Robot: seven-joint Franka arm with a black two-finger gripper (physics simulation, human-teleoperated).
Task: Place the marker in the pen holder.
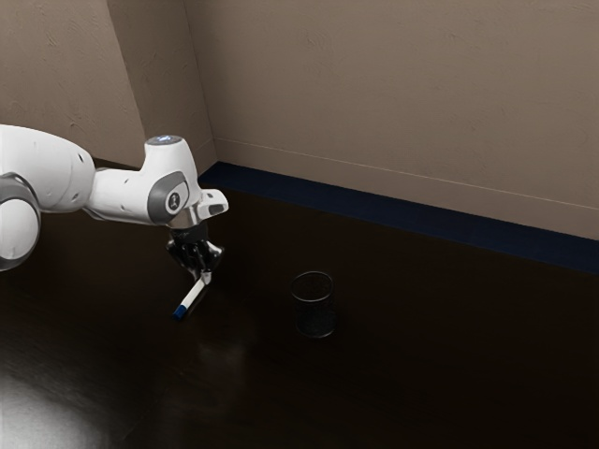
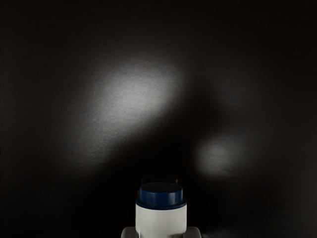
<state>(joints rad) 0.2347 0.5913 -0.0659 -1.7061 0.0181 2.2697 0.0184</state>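
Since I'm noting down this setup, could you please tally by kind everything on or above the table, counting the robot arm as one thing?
Marker: 1 (white, with a blue end)
Pen holder: 1
Robot arm: 1
Total: 3

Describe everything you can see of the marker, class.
The marker is a slim white cylinder with a stepped blue end, smooth like plastic. It slants, blue end lower and toward the exterior view's left, gripped from both sides by the gripper, outside the pen holder. Whether it touches the table is unclear.
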